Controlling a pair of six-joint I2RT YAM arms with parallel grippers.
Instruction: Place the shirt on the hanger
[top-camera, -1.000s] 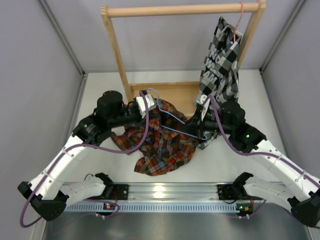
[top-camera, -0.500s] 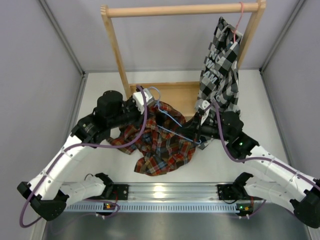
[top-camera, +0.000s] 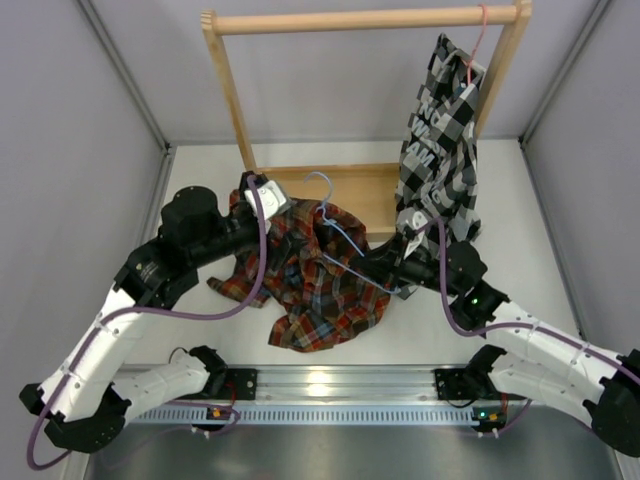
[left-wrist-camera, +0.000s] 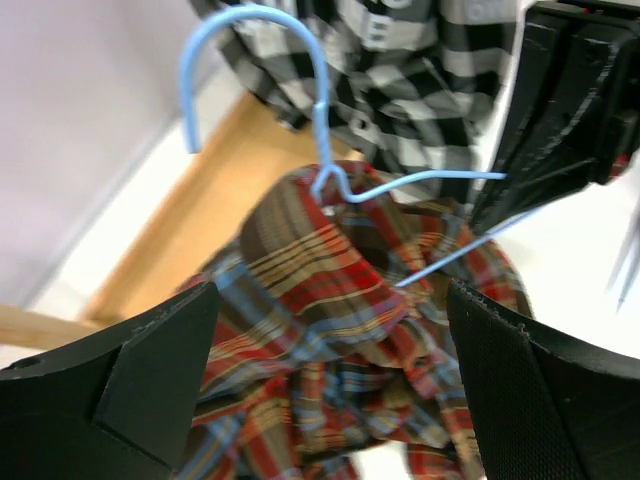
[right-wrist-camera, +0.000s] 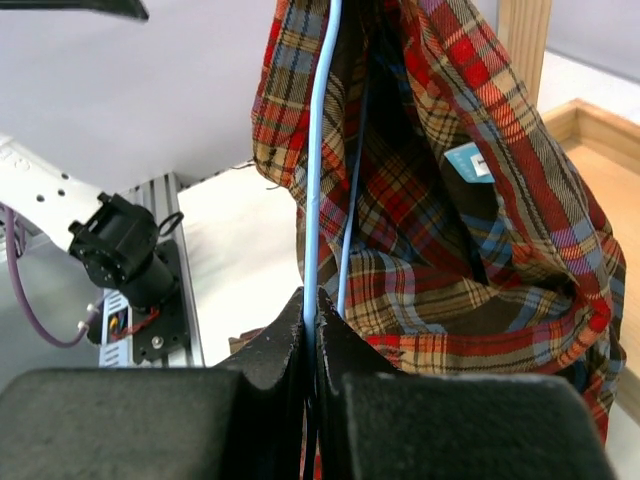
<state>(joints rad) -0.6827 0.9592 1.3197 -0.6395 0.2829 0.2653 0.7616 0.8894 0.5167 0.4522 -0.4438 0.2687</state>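
The plaid shirt (top-camera: 310, 275) lies bunched on the table, its upper part draped over the light-blue hanger (top-camera: 324, 195). The hanger's hook (left-wrist-camera: 319, 110) sticks up out of the fabric (left-wrist-camera: 330, 290). My right gripper (top-camera: 380, 270) is shut on the hanger's thin lower wire (right-wrist-camera: 318, 150), with the shirt (right-wrist-camera: 440, 230) hanging just beyond its fingertips (right-wrist-camera: 312, 310). My left gripper (top-camera: 275, 205) hovers at the shirt's upper left edge. Its jaws stand wide open around nothing (left-wrist-camera: 330, 400), above the cloth.
A wooden clothes rack (top-camera: 232, 100) stands at the back, its base board (top-camera: 350, 185) behind the shirt. A black-and-white checked shirt (top-camera: 440, 130) hangs from the rail on a pink hanger (top-camera: 478, 40). Grey walls close both sides. A metal rail (top-camera: 330, 385) runs along the near edge.
My left gripper has opened, let go of the shirt and drawn back to the left. The right gripper has shifted slightly toward the near side with the hanger.
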